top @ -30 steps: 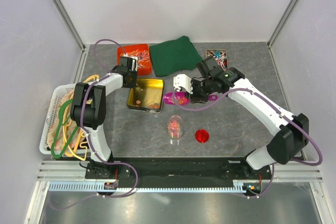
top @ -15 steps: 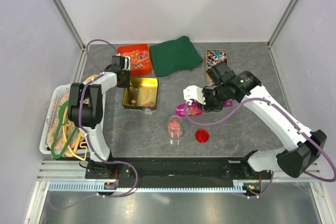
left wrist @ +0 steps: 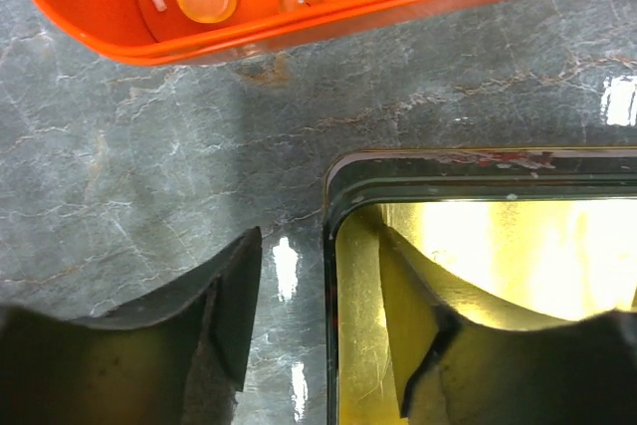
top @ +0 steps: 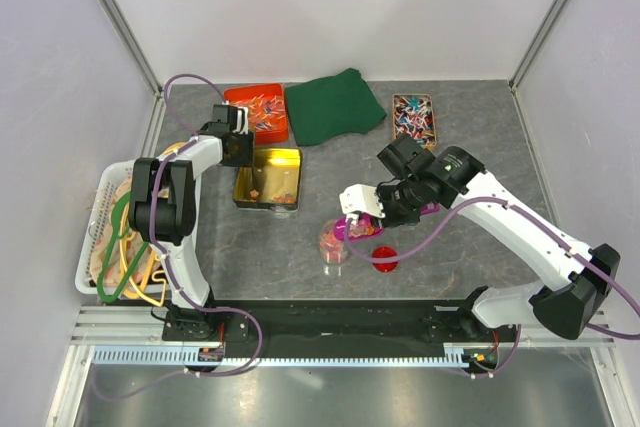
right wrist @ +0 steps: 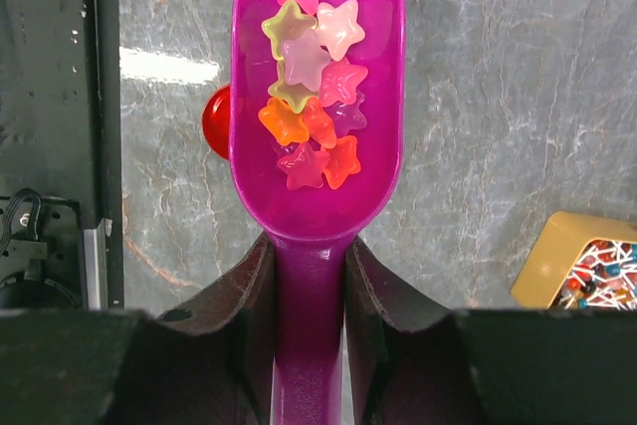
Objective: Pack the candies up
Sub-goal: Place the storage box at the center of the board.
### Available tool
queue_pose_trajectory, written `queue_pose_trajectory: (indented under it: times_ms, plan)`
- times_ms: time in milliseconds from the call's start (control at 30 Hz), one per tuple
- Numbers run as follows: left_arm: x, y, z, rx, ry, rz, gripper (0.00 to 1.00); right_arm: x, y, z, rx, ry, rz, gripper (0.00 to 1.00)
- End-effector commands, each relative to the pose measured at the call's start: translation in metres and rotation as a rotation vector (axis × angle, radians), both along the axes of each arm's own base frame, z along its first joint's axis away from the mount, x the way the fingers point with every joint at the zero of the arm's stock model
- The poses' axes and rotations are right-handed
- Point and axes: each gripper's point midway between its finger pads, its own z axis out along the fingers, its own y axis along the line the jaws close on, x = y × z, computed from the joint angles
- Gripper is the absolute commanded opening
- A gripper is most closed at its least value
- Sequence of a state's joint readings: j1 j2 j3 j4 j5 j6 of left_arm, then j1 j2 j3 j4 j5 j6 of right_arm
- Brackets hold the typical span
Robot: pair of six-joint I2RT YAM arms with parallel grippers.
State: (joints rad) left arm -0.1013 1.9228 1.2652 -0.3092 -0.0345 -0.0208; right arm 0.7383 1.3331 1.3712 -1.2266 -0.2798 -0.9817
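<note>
The right gripper is closed tight on the slim handle of a purple scoop, one dark finger pressed to each side of it. The scoop's bowl carries a heap of the candies: star-shaped gummy pieces in pink, pale yellow, orange and red, lying against one another along its middle. From above, the bowl hangs at the right rim of a clear cup that already holds some coloured pieces; whether scoop and cup touch cannot be told. A red lid lies flat on the grey marbled table just right of the cup, under the right arm. The left gripper stands partly open, holding nothing, its fingers straddling the far-left corner of a gold tin: one finger is outside over the table with a strip of stone showing between it and the wall, and the other is inside against the shiny gold wall. A few candy pieces lie loose on the tin's floor in the overhead view. Just beyond that corner sits an orange tray of lollipops, apart from the tin. A folded green cloth lies to the right of the tray at the far edge, and farther right stands a box of small lollipops, its near edge partly hidden by the right arm. A white basket of hangers sits at the left edge beside the left arm.
</note>
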Motion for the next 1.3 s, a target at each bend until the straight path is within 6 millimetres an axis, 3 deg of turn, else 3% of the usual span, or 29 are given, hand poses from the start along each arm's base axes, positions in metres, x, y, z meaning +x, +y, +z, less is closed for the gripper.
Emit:
queue_pose_trajectory:
  times_ms: [0,200,633,1000,1267]
  plan:
    - [0.009,-0.003,0.016,-0.017,-0.037,-0.028,0.64,0.002,-0.004,0.007,-0.029,-0.049,-0.020,0.00]
    - [0.008,-0.010,0.029,-0.034,-0.053,-0.084,0.70,0.009,-0.010,0.008,-0.094,-0.100,-0.029,0.00]
    - [0.003,-0.023,0.056,-0.098,-0.092,-0.136,0.74,0.016,0.001,0.014,-0.161,-0.155,0.005,0.00]
    - [0.002,-0.024,0.057,-0.112,-0.092,-0.134,0.75,0.016,0.005,0.028,-0.213,-0.197,0.035,0.00]
    - [0.002,-0.022,0.053,-0.117,-0.087,-0.127,0.75,0.012,0.002,0.021,-0.264,-0.206,0.055,0.00]
